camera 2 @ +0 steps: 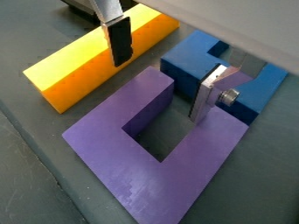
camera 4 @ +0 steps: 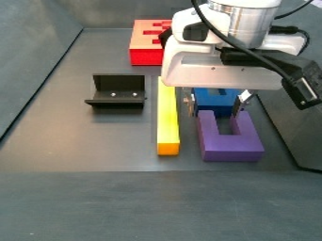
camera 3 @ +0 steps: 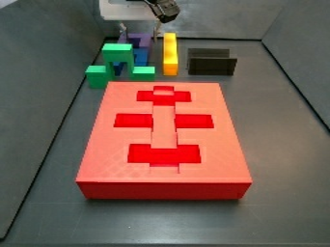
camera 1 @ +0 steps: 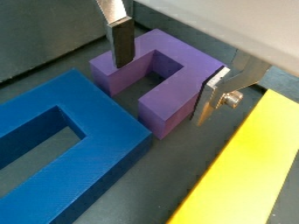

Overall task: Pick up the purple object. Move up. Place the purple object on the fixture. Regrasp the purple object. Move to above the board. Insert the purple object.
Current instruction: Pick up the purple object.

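Gripper over the purple block, fingers either side of one prong, not yet closed.

We see the gripper (camera 1: 163, 74) low over the purple block (camera 1: 158, 77), which lies flat on the dark floor beside the yellow bar (camera 1: 251, 162), at the near end of the blue block (camera 1: 65, 144). Jaws stand open: one finger (camera 1: 119, 44) hangs above the far prong at the slot's edge, the other (camera 1: 214, 96) outside a prong, so one prong sits between the pads with gaps on both sides. The block is directly beneath, so we judge the coming move is a small shift sideways and down, before any squeeze. Its long axis runs along the prongs, parallel to the yellow bar (camera 4: 168, 120); in a side view the open end faces the blue block (camera 4: 217, 98) and the red board (camera 4: 152, 38). The fixture (camera 4: 116, 94) stands well apart, beyond the yellow bar.
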